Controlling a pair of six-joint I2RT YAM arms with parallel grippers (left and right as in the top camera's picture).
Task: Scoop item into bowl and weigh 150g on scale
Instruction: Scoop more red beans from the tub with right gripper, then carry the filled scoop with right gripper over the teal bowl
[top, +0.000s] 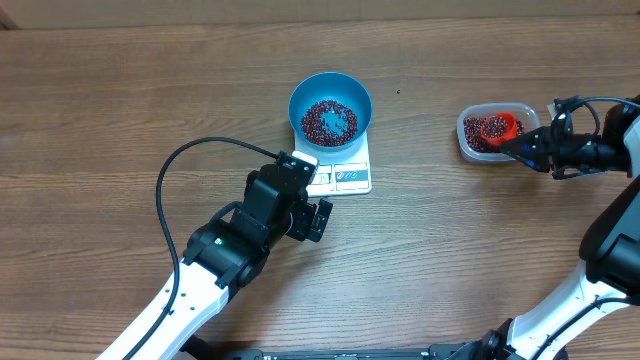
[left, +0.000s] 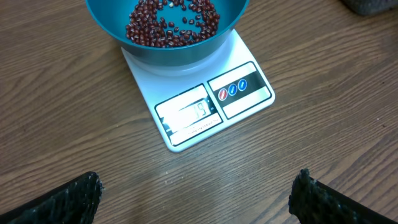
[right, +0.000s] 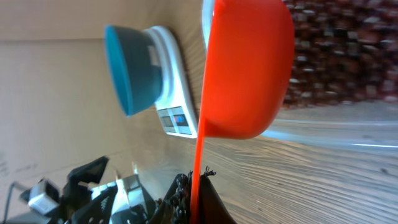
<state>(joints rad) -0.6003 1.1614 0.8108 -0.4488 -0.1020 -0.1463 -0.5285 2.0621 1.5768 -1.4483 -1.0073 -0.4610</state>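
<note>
Hanging open beside the scale (top: 345, 178), the left gripper (left: 196, 202) could have nudged it and skewed the weight under the blue bowl (top: 293, 104) of beans (top: 330, 120). Farther right, the right gripper (top: 535, 145), clamped on the red scoop (top: 497, 127) over the clear container (top: 468, 150), might have spilled beans by tilting. The left wrist view showed the display (left: 186, 113) most clearly, digits blurred.

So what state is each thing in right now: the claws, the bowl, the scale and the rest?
scale: on, showing digits too blurred to read.
blue bowl: standing on the scale, partly filled with beans.
clear container: lid off, beans inside.
red scoop: held above the clear container.
right gripper: shut on the red scoop's handle.
left gripper: open, empty, beside the scale.
</note>
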